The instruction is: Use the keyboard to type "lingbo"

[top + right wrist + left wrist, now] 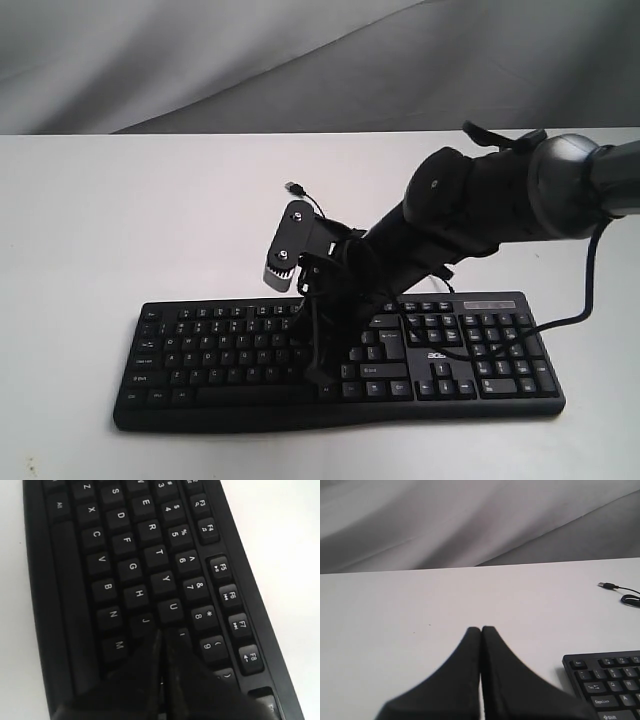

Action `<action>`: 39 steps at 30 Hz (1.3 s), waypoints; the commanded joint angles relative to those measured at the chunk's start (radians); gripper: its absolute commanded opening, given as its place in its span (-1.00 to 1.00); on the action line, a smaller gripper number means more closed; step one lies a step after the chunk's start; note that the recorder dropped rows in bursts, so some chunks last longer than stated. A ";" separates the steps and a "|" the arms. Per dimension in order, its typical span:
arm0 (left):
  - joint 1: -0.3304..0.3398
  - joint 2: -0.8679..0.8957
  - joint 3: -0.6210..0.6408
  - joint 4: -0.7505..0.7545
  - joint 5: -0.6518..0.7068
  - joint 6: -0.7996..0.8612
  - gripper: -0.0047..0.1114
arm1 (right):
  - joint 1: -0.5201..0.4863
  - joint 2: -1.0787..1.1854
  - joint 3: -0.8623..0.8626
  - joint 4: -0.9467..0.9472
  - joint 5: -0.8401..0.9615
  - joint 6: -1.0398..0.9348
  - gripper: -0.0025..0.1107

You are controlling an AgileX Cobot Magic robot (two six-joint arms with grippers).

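A wide black keyboard (230, 350) with white legends lies on the white table (80, 230), near its front edge. My right gripper (318, 376) reaches in from the right and points down onto the middle of the letter keys, its fingers shut with nothing between them. In the right wrist view the keyboard (125, 555) runs from top to bottom of the frame, with white table on both sides. There the right gripper (164, 630) has its tips just below the U key (172, 607), between J (145, 621) and I; contact cannot be told. My left gripper (481, 628) is shut over bare table, left of the keyboard's Esc corner (610, 680).
The keyboard's thin black cable ends in a loose USB plug (294, 187) on the table behind the keyboard, also seen as the plug (606, 585) in the left wrist view. A grey cloth backdrop (200, 60) rises behind the table. The right arm's cable (585, 300) hangs over the number pad.
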 commanded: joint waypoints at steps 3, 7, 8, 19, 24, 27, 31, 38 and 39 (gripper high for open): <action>0.001 -0.004 0.005 0.000 -0.009 -0.002 -0.91 | 0.000 0.003 0.004 -0.104 -0.024 0.096 -0.96; 0.001 -0.004 0.005 0.000 -0.009 -0.002 -0.91 | 0.000 0.006 0.004 -0.120 -0.017 0.110 -0.96; 0.001 -0.004 0.005 0.000 -0.009 -0.002 -0.91 | 0.000 0.006 0.004 -0.120 -0.015 0.110 -0.96; 0.001 -0.004 0.005 0.000 -0.009 -0.002 -0.91 | 0.000 0.028 0.004 -0.127 0.032 0.100 -0.96; 0.001 -0.004 0.005 0.000 -0.009 -0.002 -0.91 | 0.000 0.028 0.004 -0.127 0.039 0.087 -0.96; 0.001 -0.004 0.005 0.000 -0.009 -0.002 -0.91 | 0.000 0.028 0.004 -0.123 0.038 0.084 -0.96; 0.001 -0.004 0.005 0.000 -0.009 -0.002 -0.91 | 0.000 0.028 0.004 -0.111 0.052 0.068 -0.96; 0.001 -0.004 0.005 0.000 -0.009 -0.002 -0.91 | 0.000 0.040 0.004 -0.103 0.036 0.060 -0.96; 0.001 -0.004 0.005 0.000 -0.009 -0.002 -0.91 | 0.000 0.047 0.004 -0.105 0.036 0.060 -0.96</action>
